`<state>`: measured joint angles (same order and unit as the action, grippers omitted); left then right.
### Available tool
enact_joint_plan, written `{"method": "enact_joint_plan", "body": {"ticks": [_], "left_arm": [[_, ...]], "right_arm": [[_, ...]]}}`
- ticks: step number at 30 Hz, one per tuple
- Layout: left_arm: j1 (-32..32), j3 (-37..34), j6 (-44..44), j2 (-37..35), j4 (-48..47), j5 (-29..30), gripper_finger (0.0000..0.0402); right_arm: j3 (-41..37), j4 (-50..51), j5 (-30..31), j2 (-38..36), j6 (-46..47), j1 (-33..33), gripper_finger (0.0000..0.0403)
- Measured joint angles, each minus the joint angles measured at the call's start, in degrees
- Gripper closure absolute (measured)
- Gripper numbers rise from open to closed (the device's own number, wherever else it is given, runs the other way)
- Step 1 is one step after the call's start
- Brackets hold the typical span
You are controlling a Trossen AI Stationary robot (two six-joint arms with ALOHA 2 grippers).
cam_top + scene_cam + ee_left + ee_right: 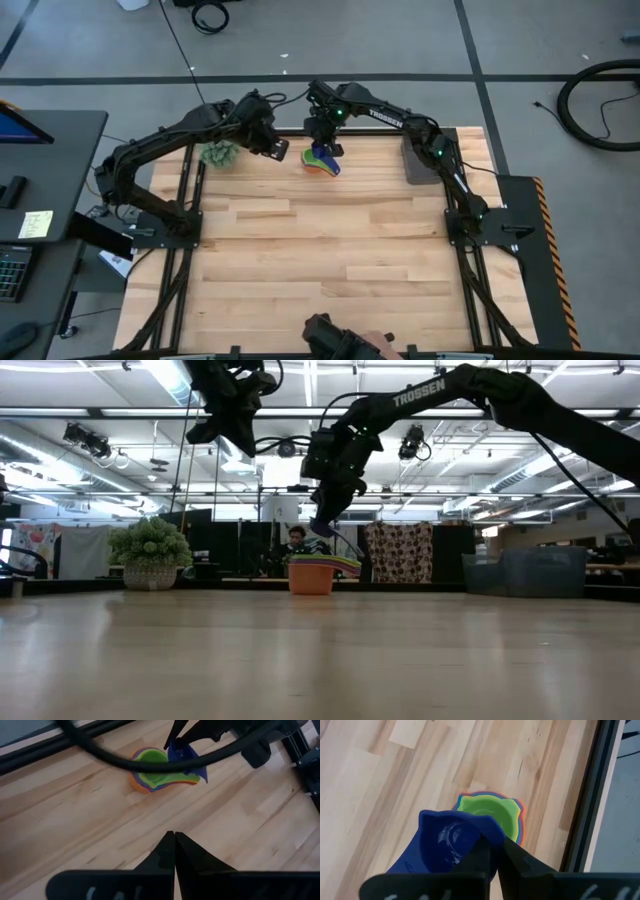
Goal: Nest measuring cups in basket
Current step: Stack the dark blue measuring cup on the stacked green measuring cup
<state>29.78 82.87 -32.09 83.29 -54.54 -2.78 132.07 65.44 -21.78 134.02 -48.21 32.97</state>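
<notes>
Stacked cups (pixel 320 164) sit near the far edge of the surface (pixel 330 250), green uppermost. The right gripper (pixel 492 845), directly above, is clamped on the dark blue cup (pixel 447 845), which hangs just over the stack, handle trailing away from the wrist. The left gripper (pixel 175 842) waits beside it, closed and empty. The basket (pixel 420 160) stands well apart to the right; nothing lies between.

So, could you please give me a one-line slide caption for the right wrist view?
Right tool holds the dark blue measuring cup above the nested stack on the wooden table.
</notes>
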Motion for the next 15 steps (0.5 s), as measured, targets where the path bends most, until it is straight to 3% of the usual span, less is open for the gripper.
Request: {"method": "enact_joint_plan", "body": {"ticks": [8,15], "left_arm": [[0.00,-0.02,10.30,3.75,5.92,1.17,0.0394],[0.41,-0.02,15.03,5.39,8.35,-1.00,0.0346]], "right_arm": [[0.00,0.86,-0.35,0.01,0.37,0.00,0.0386],[0.00,1.34,0.88,0.00,0.42,0.00,0.0386]]}}
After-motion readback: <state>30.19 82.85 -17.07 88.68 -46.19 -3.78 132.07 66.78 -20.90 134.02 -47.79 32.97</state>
